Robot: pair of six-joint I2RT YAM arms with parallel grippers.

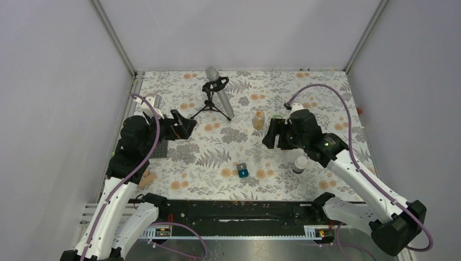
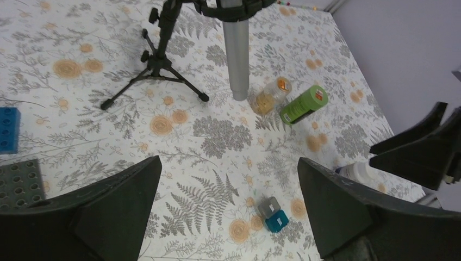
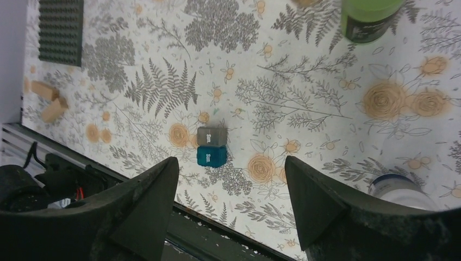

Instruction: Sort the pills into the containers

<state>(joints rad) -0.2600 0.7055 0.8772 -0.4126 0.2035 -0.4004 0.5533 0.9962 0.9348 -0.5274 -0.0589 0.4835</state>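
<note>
A clear bottle of orange pills (image 1: 259, 119) (image 2: 269, 98) stands mid-table, with a green bottle (image 2: 304, 103) (image 3: 369, 16) standing next to it. A white bottle (image 1: 300, 164) (image 2: 359, 171) (image 3: 402, 190) stands by the right arm. Two small lidded containers, one grey (image 1: 241, 166) (image 2: 268, 206) (image 3: 211, 136) and one teal (image 1: 243, 173) (image 2: 277, 221) (image 3: 211, 156), sit side by side near the front. My left gripper (image 1: 190, 126) (image 2: 229, 162) hovers open at the left, holding nothing. My right gripper (image 1: 274, 136) (image 3: 231, 160) hovers open beside the bottles, also holding nothing.
A microphone on a black tripod (image 1: 217, 95) (image 2: 236, 49) stands at the back centre. A grey studded baseplate (image 2: 19, 182) (image 3: 61, 30) and a blue brick (image 2: 8, 128) lie at the left. Wooden blocks (image 1: 145, 178) (image 3: 49, 100) sit near the front left. A black rail (image 1: 234, 209) runs along the near edge.
</note>
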